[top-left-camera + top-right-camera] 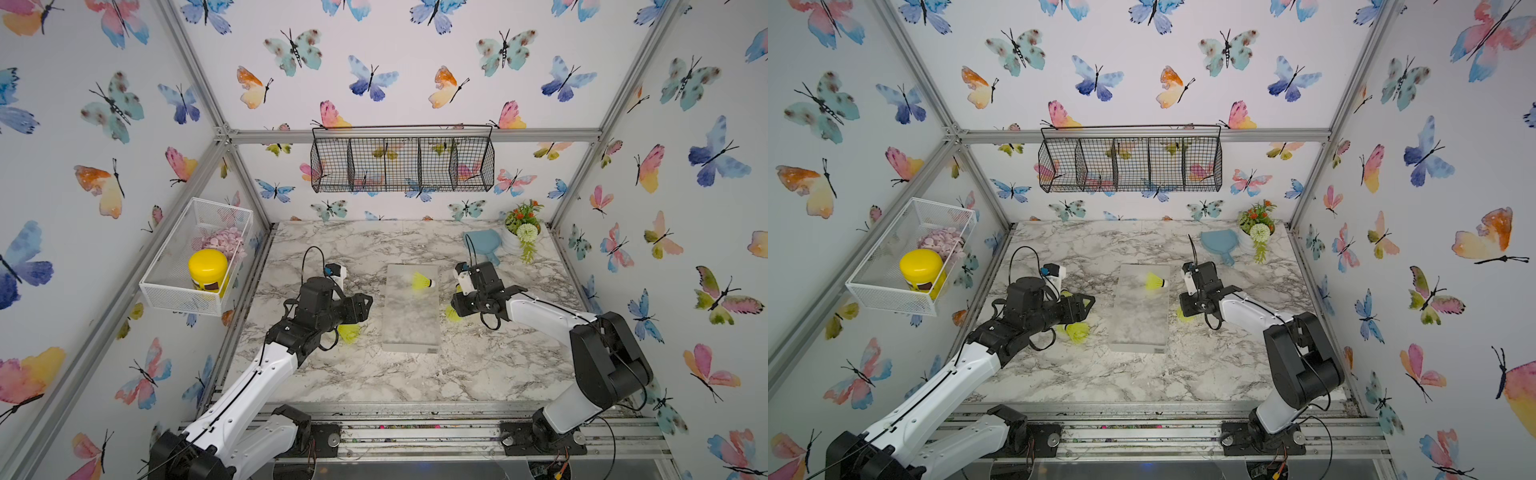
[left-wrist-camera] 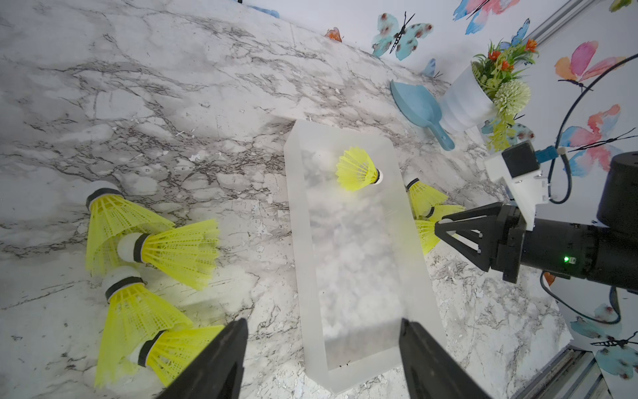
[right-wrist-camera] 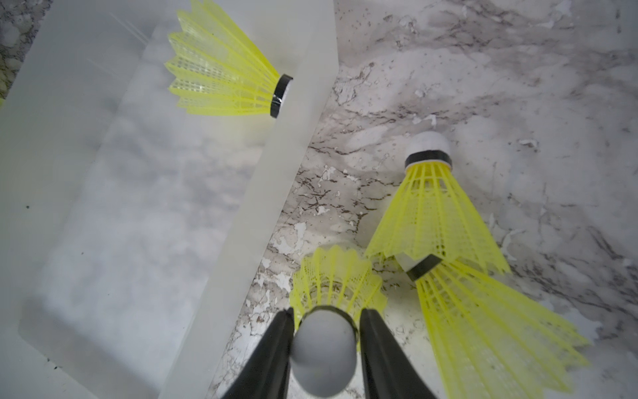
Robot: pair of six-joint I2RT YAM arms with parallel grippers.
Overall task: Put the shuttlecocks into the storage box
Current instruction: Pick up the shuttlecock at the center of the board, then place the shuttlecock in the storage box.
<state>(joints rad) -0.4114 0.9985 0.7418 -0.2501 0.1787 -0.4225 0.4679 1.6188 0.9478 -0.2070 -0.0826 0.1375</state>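
- My right claw [image 3: 327,312] is closed on the white rounded tip of the pinched shuttlecock [image 3: 336,276]. Its jaws press both sides of the tip and the skirt points away, just beside a long wall of the storage box [image 3: 272,193].
- My left claw [image 2: 322,321] hangs wide open and empty over one end of the box.
- One boxed shuttlecock [image 1: 423,282] lies on its side at the far end of the frosted tray, its tip against a side wall.
- Four loose shuttlecocks [image 2: 172,248] are heaped on the marble-patterned worktop [image 1: 374,374] on my left.
- Two more shuttlecocks [image 3: 431,207] touch each other close to the pinched one.
- These should handle as near weightless. The neon mesh skirt looks springy and likely to buckle or snag under a squeeze.
- The firm tip and black band look like the place to hold. The tip is round and smooth, though, so I judge it could squirt out of a tight or off-centre pinch.
- A small label [image 1: 432,351] sits at the near corner of the box, too small to read.
- The yellow jar [image 1: 208,270] in the white mesh basket [image 1: 183,299] wears a dark band whose wording I cannot make out. No other writing shows.
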